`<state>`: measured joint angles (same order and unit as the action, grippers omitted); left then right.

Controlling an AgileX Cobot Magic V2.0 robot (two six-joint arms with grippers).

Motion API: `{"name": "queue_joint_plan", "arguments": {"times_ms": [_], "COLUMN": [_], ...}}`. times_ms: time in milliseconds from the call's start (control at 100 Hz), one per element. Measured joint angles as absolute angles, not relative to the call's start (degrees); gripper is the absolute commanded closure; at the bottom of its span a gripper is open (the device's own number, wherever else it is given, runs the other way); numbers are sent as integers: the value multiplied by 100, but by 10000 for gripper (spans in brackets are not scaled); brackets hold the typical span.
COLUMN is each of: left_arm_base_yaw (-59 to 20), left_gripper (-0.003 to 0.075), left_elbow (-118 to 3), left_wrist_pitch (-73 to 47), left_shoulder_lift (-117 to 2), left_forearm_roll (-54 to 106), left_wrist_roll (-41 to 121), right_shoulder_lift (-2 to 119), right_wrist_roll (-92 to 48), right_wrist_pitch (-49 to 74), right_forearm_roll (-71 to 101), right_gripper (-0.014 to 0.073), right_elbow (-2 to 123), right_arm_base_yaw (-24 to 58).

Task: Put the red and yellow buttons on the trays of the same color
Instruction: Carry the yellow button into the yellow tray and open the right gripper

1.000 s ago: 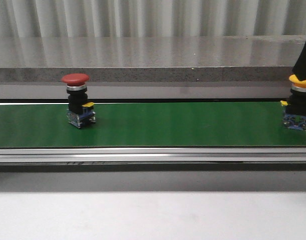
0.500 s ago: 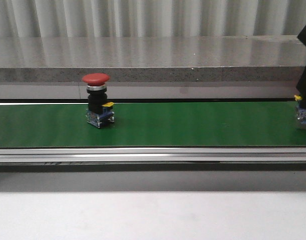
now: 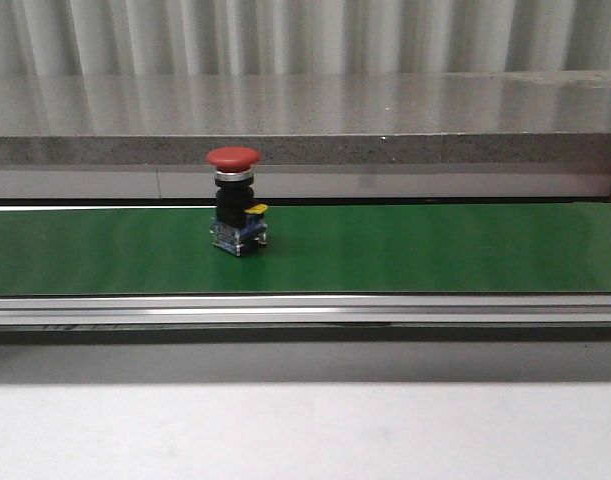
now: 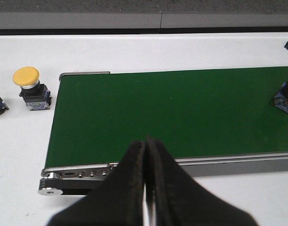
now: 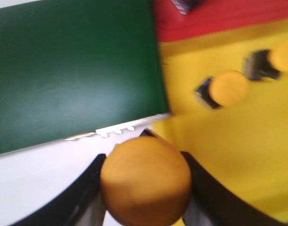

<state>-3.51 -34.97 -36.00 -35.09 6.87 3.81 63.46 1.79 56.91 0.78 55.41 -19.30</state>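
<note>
While the red button has been riding the green belt toward the right over the last second, the front view shows the bigger change at the right edge: the yellow button and the dark arm that stood over it there a second ago are both gone from this view, so only the red one is left standing upright on the belt, left of center. From the left wrist view, the left gripper hangs over the near edge of the belt with its jaws pressed together on nothing, and another yellow button sits on the white table just off the belt's end, so there's more to sort. Over in the right wrist view (blurry), the right gripper is pinching a yellow button by its cap, right at the edge of the yellow tray, where two yellow buttons already lie. Looks to me like a drop is next, then the red one needs catching.
</note>
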Motion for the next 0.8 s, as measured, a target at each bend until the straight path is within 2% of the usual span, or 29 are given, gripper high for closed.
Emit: {"name": "queue_joint_plan", "arguments": {"times_ms": [190,370,800], "left_arm_base_yaw": [-351,-351,-351], "left_gripper": [740,740,740], "left_elbow": [-3497,-3497,-3497], "left_wrist_pitch": [-3600,-3600,-3600], "left_shoulder_lift": [-3509,-3509,-3509], "left_forearm_roll": [687,687,687], "left_wrist_roll": [381,381,381], "right_shoulder_lift": [5805,5750,6623], "right_wrist_roll": [1139,1579,1664], "right_wrist_pitch": [5582,5239,4461], "right_forearm_roll": [-770,-1062,-1142], "right_gripper": [431,431,431], "right_elbow": [4910,4405,4193], "right_arm_base_yaw": [-2548,-2631,-2631]}}
